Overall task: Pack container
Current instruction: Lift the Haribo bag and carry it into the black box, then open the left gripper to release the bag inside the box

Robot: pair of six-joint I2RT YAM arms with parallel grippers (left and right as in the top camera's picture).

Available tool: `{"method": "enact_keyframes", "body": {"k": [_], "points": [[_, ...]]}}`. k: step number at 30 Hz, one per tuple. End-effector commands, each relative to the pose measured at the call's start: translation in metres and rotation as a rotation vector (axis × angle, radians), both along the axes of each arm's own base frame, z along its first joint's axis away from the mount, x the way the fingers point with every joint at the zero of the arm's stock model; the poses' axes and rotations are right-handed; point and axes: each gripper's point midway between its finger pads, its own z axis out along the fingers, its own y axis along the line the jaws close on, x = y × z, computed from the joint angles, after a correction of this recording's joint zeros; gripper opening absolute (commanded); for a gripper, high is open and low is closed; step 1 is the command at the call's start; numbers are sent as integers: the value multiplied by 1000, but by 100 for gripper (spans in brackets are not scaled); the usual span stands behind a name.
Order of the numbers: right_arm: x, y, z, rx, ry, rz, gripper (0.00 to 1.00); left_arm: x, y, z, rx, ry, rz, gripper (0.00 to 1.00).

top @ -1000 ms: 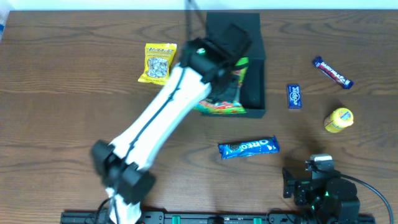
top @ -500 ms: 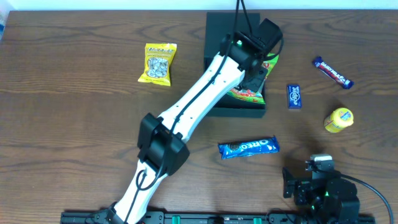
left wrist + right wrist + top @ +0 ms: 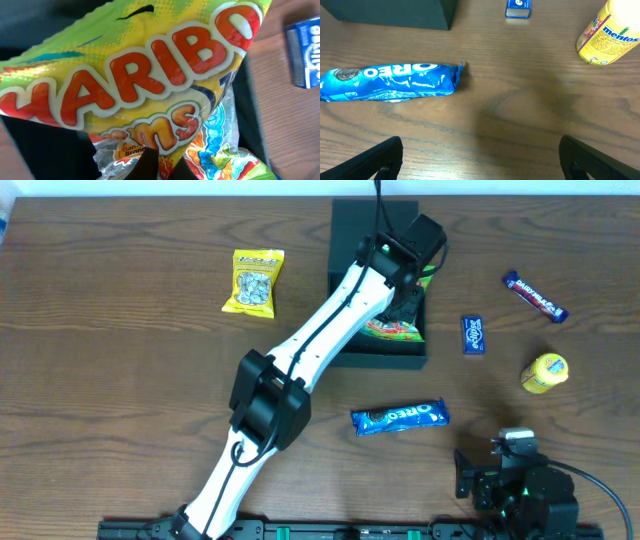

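Dark card container [image 3: 345,240] sits on the wooden table [image 3: 120,400], and the left gripper [image 3: 408,288] is right over it, clamped on a bright candy bag [image 3: 150,75] that reaches down inside the container. Right gripper [image 3: 480,150] hovers on the container's near side, fingers spread wide over bare wood. A blue cookie pack [image 3: 390,80] lies between it and the container.
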Motion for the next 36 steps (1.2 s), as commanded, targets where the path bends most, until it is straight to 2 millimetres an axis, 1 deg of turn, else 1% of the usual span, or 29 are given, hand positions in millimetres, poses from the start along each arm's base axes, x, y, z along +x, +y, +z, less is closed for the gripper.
{"method": "enact_keyframes", "body": {"k": [1,6,9,17,20,27,32,36], "points": [[-1,-1,-3,-7,6,1,99,1,-3,-3,-29,27,75,5],[-1,-1,-3,-7,6,1,99,-7,-10,-4,-67,70,71,6],[-1,-1,-3,-7,6,1,99,-9,-10,-5,-66,82,98,6],[-1,-1,-3,-7,6,1,99,-11,-8,-7,-57,91,101,6],[-1,-1,-3,-7,6,1,99,-12,-7,-11,-51,98,102,6],[-1,-1,-3,-7,5,1,99,-12,-7,-29,-42,108,102,6],[-1,-1,-3,-7,6,1,99,-9,-9,-30,-50,97,102,6],[-1,-1,-3,-7,6,1,99,-7,-3,-33,-25,86,111,6]]}}
